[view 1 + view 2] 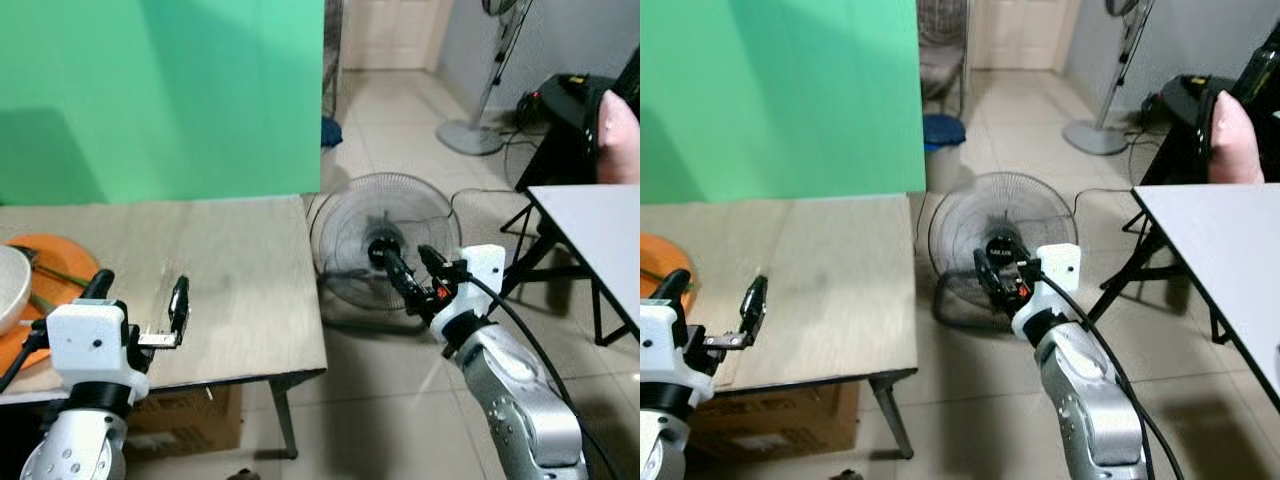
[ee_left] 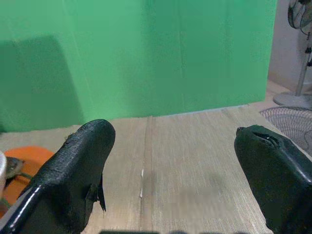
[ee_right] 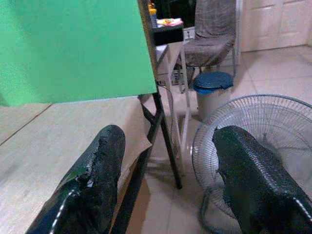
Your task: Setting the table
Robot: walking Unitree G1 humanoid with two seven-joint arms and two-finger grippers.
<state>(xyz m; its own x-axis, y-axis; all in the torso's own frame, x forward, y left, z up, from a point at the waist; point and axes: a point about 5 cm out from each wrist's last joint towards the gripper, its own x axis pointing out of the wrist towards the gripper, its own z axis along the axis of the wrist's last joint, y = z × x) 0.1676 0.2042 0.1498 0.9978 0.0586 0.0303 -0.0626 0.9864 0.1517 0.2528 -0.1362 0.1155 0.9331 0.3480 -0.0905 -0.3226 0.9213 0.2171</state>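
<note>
A light wooden table stands before a green screen. At its left edge lies an orange plate with a pale bowl and greenish utensils on it. My left gripper hovers open over the table's near left part, just right of the plate, with nothing between its fingers. My right gripper is open and empty, held off the table's right edge above the floor, in front of a floor fan.
A second white table stands at the right, with a pink thing behind it. A standing fan is at the back right. A cardboard box sits under the wooden table. A chair and a blue-lidded bin stand beyond.
</note>
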